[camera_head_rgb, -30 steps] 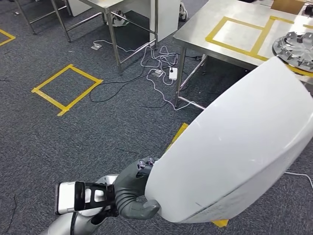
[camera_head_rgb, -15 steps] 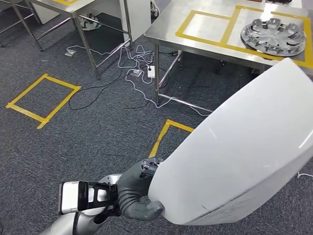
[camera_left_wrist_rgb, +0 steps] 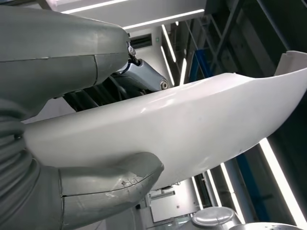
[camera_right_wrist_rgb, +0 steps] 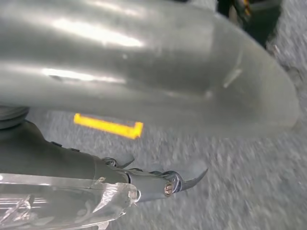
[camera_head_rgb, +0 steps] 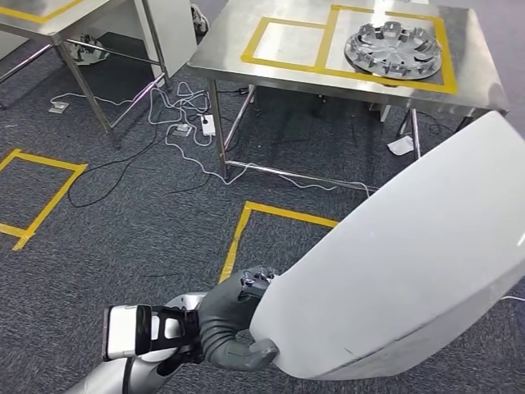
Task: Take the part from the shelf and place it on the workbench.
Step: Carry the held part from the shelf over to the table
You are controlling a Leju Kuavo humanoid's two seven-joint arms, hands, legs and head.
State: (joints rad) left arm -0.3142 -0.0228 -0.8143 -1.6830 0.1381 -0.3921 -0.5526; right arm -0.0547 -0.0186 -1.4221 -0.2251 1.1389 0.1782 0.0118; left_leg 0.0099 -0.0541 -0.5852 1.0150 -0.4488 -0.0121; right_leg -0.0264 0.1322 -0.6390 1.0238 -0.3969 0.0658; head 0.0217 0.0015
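Grey carpet marked with yellow tape squares (camera_head_rgb: 276, 215) is lying between the robot and a steel bench (camera_head_rgb: 291, 72), which is standing ahead with cables (camera_head_rgb: 185, 123) trailing beside its legs.

Item carried: a large white panel (camera_head_rgb: 402, 271), off the floor and short of the bench. The left hand (camera_head_rgb: 232, 320) is grasping its near left end, thumb under the edge and fingers over the top. The right hand (camera_right_wrist_rgb: 90, 177) is open and empty over the carpet, not touching the panel.

Orientation: the panel's long axis is running from lower left to upper right in the head view, its far end raised and pointing toward the bench's right front corner, its broad smooth face turned upward.

On the bench: a silver wheel cover (camera_head_rgb: 393, 48) is occupying the right taped square; the left taped square (camera_head_rgb: 288, 41) is showing bare steel.

Risks, as judged:
- The glossy surface is offering little purchase, so the panel may be slipping at the left end.
- The leading end may be striking the bench edge or the wheel cover on approach.
- Cables near the legs are posing a tripping hazard.
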